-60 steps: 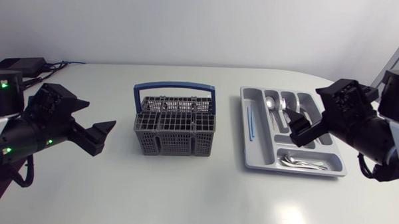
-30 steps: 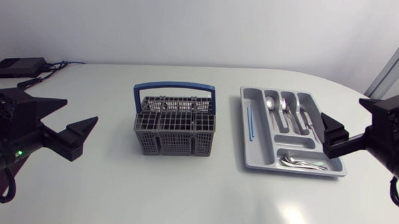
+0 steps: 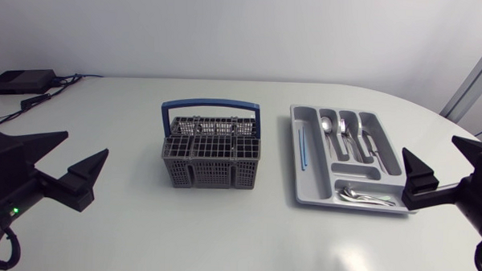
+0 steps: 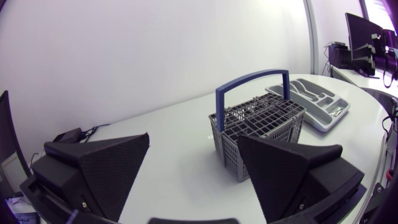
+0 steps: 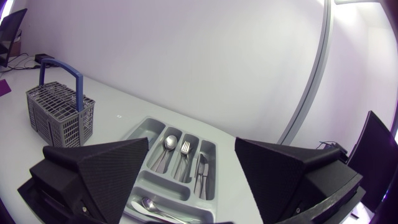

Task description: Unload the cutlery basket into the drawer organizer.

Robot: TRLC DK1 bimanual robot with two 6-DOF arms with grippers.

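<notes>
The grey cutlery basket [image 3: 210, 154] with a blue handle stands mid-table; no cutlery shows in it. To its right lies the grey drawer organizer [image 3: 305, 190], holding spoons, forks, knives, small spoons in the front slot and a thin blue stick. My left gripper [image 3: 85, 144] hovers open and empty well left of the basket. My right gripper [image 3: 428, 148] is open and empty just past the organizer's right edge. In the left wrist view the basket [image 4: 261, 134] and organizer [image 4: 309, 99] lie ahead of the open left gripper [image 4: 193, 140]. The right wrist view shows the organizer [image 5: 144, 127] under the right gripper [image 5: 191, 143], with the basket [image 5: 59, 112] beyond.
A small black box with cables [image 3: 22, 81] sits at the table's far left corner. Bare white tabletop [image 3: 238, 232] stretches in front of the basket and the organizer.
Both arms have pulled back toward the side edges. The left gripper has moved away from the basket, and the right gripper has moved off the organizer. Both stay open.
</notes>
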